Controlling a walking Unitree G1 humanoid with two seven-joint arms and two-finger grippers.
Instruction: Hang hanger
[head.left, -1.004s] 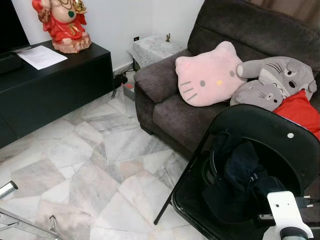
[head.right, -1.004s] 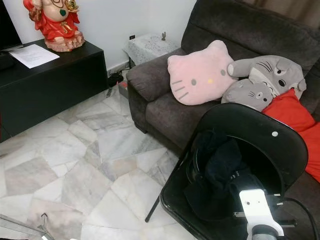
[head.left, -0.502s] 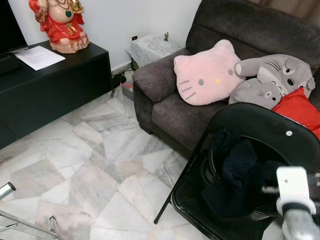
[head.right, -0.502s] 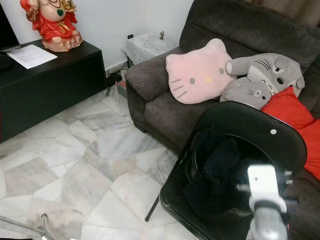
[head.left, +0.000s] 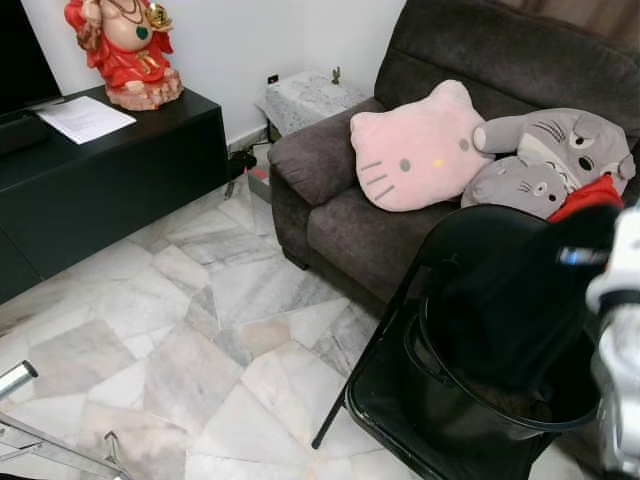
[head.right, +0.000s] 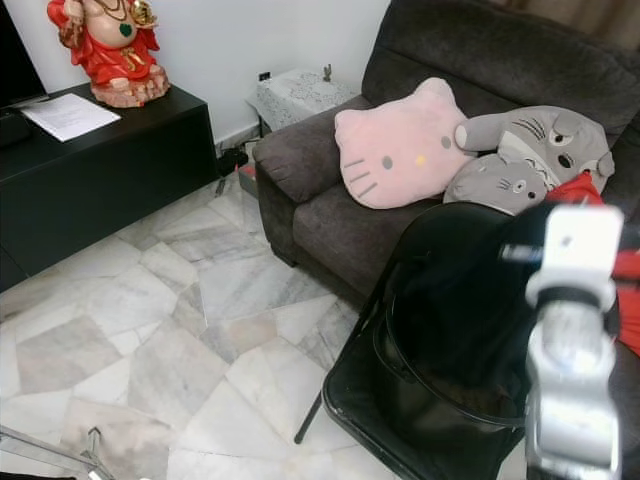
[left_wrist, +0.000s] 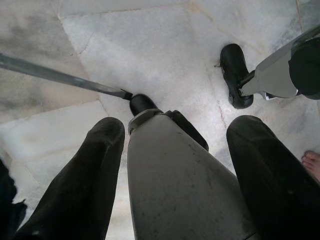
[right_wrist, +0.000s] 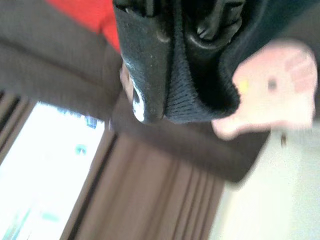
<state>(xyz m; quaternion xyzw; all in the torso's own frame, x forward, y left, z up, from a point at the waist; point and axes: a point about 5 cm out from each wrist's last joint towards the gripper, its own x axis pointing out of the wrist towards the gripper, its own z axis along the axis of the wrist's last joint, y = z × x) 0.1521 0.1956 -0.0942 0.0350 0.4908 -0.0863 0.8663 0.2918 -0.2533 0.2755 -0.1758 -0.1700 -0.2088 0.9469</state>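
Hanger hard to make out under dark garment (head.right: 450, 300), raised above black folding chair (head.right: 350, 400).
Right gripper (right_wrist: 172, 75) clamped shut on a fold of that garment with a ribbed knit edge, held up in front of the chair back. Lower end of the cloth hanging into a round black tub (head.right: 440, 425) on the seat. Just behind, brown sofa (head.right: 320, 220) with pink cat cushion (head.right: 400, 150) and grey plush toys (head.right: 530, 150). Left gripper (left_wrist: 175, 150) low over marble floor (head.left: 180, 330), fingers spread apart, holding nothing.

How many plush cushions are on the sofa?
3 plush: pink cat cushion against the sofa armrest side, two grey ones stacked beside it. A red cushion is partly hidden; more may be.
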